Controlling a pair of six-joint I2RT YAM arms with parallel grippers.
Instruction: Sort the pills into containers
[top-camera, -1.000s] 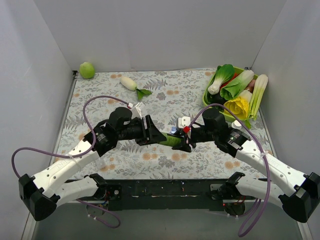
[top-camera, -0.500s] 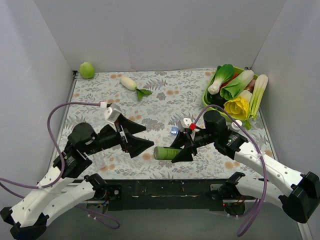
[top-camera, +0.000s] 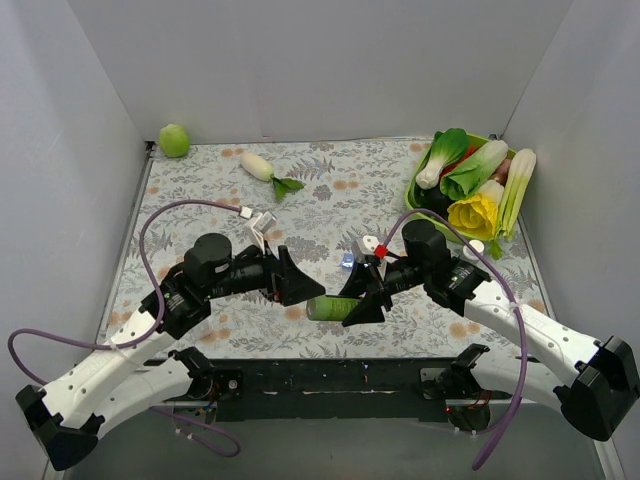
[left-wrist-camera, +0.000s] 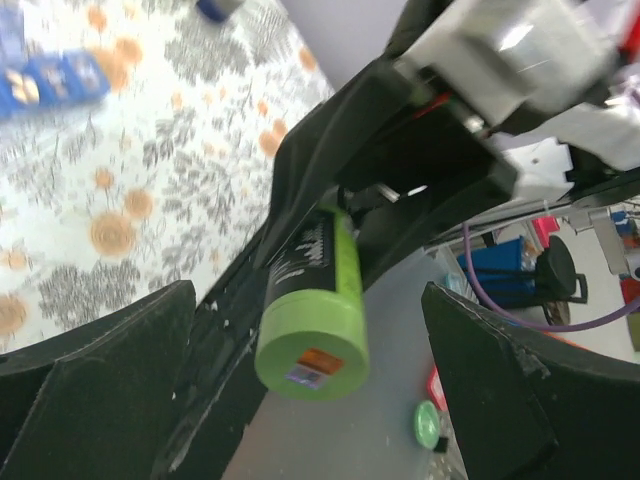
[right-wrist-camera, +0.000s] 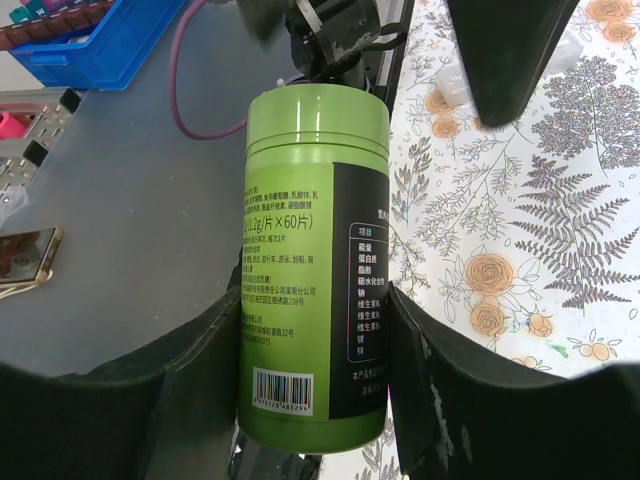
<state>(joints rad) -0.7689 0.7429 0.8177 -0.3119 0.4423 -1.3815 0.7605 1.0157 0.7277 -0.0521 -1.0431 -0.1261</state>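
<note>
Green bottle (right-wrist-camera: 310, 180) lies sideways in the R claw (top-camera: 362, 298), looks lifted off the table (top-camera: 200, 190) near its front edge, lid end aimed at the L claw (top-camera: 300, 280). Reason, prob: R side clamps the body so the other arm can twist the lid. Lid is on and no pills are out yet. R claw is closed down to bottle width, one finger each side of the label, both pressed on per R wrist view. L claw is spread wide w/ nothing in it. L wrist view shows its two fingers well apart, lid end centred btwn them, touching neither. So it's lined up for the lid, not gripping.

Containers (top-camera: 347, 260), the blue strip, sit on the table just behind the bottle, near the R wrist. L wrist view has them at top left, apart from both claws. Can't tell if anything's inside. Handy spot, close to where the bottle would tip.

Pose: both arms reach inward & meet near centre-front, forearms low, wrists bent so the claws face each other almost head-on. L elbow is out to the left, R arm roughly mirrored. Bottle axis is approx in line w/ the L claw.

Unrelated: veg tray (top-camera: 412, 195) far right, white radish (top-camera: 257, 165) & green fruit (top-camera: 174, 140) at the back, all well apart from the work.
</note>
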